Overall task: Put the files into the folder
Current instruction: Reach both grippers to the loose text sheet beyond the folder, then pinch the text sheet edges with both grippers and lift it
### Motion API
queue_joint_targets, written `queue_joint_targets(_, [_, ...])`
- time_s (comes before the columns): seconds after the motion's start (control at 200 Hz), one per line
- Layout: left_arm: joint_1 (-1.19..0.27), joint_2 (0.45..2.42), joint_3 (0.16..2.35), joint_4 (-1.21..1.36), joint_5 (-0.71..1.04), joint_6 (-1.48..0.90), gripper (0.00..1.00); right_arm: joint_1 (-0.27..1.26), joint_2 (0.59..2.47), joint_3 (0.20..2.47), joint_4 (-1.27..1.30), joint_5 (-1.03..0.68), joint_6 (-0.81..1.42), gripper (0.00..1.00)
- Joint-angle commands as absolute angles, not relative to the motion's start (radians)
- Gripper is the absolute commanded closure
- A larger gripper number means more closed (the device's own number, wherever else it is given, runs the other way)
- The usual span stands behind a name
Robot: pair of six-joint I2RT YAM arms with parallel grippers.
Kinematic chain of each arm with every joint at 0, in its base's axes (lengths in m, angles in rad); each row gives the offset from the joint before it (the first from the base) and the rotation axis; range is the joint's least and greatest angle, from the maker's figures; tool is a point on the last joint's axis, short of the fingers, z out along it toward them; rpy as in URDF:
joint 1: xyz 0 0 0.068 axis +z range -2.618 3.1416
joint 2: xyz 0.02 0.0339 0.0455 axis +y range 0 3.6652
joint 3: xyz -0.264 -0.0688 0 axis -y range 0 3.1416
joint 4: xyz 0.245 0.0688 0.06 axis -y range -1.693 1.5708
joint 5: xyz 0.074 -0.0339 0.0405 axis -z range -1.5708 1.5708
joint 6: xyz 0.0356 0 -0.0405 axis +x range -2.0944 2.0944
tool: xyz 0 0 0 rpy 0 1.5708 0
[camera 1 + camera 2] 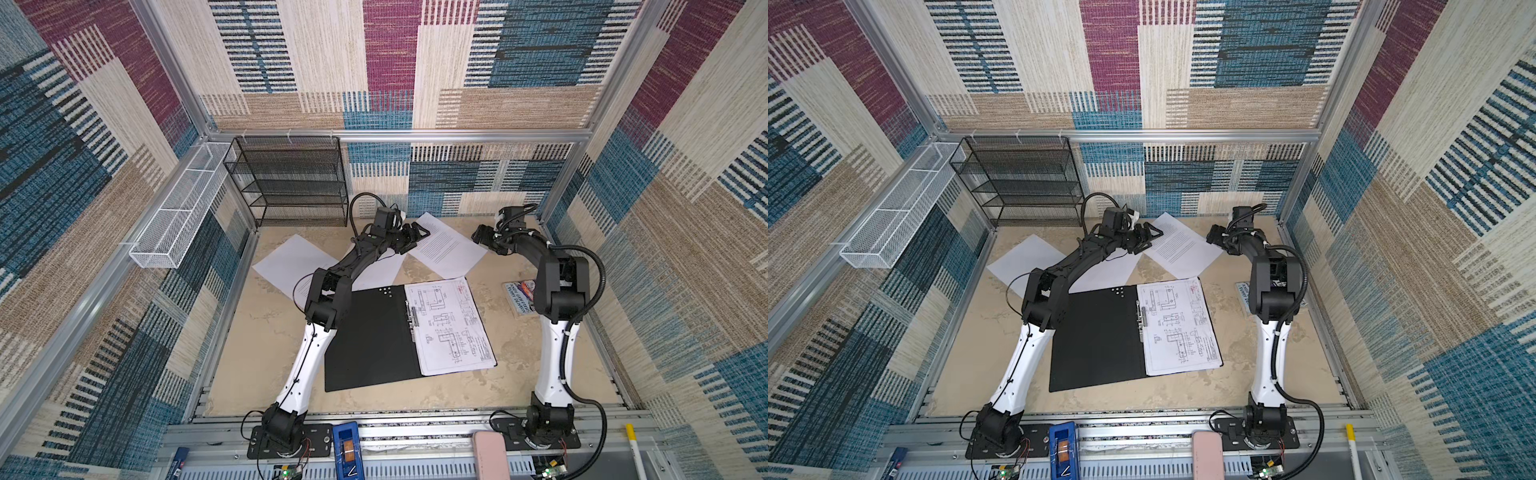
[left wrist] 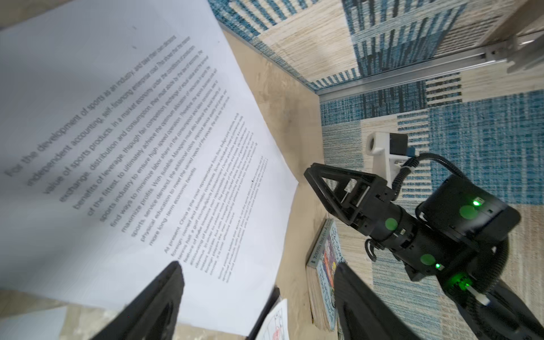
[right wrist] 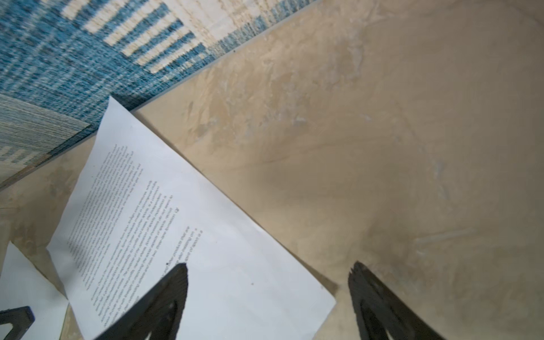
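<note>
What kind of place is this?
Most likely a robot test cell staged as a desk: an aluminium frame lined with carpet panels, robot arms mounted at the front edge, and an open folder with loose sheets on the tabletop.

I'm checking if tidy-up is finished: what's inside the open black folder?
One sheet with line drawings lies on the right half of the folder, beside the metal clip. The left half shows bare black; the left arm hides its far corner. Anything under that sheet is covered.

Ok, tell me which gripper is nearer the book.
Right. The right gripper hangs just behind the book, toward the back wall; the left gripper is farther, across the printed sheet.
</note>
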State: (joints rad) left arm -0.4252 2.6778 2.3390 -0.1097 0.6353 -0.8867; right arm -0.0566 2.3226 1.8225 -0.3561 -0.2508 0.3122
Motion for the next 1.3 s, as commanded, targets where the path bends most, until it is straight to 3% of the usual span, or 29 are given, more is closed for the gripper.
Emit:
queue_joint_targets(0.0, [-0.425,2.709,2.371,-0.109,0.635,-0.899,0.2,-0.058,2.337,1.823,-0.34,-0.267,0.284,0.12])
queue_joint_targets(0.165, [-0.424,2.718,2.363,-0.133,0.624,-0.881,0.19,-0.06,2.381,1.855,-0.358,-0.357,0.269,0.13])
queue_joint_targets(0.311, [-0.411,2.744,2.401,-0.268,0.539,-0.872,0.19,-0.061,2.468,1.967,-0.433,-0.591,0.205,0.13])
queue_joint_targets(0.441, [-0.4,2.781,2.456,-0.369,0.538,-0.853,0.19,-0.064,2.551,2.089,-0.572,-0.687,0.155,0.15])
queue_joint_targets(0.866, [-0.398,2.783,2.448,-0.443,0.566,-0.793,0.19,-0.054,2.538,2.049,-0.606,-0.863,0.147,0.18])
queue_joint_targets(1.042, [-0.399,2.77,2.409,-0.455,0.571,-0.76,0.2,-0.054,2.522,2.032,-0.533,-1.015,0.186,0.17])
queue_joint_targets(1.297, [-0.396,2.746,2.39,-0.49,0.603,-0.707,0.2,-0.039,2.636,2.263,-0.603,-1.089,0.166,0.16])
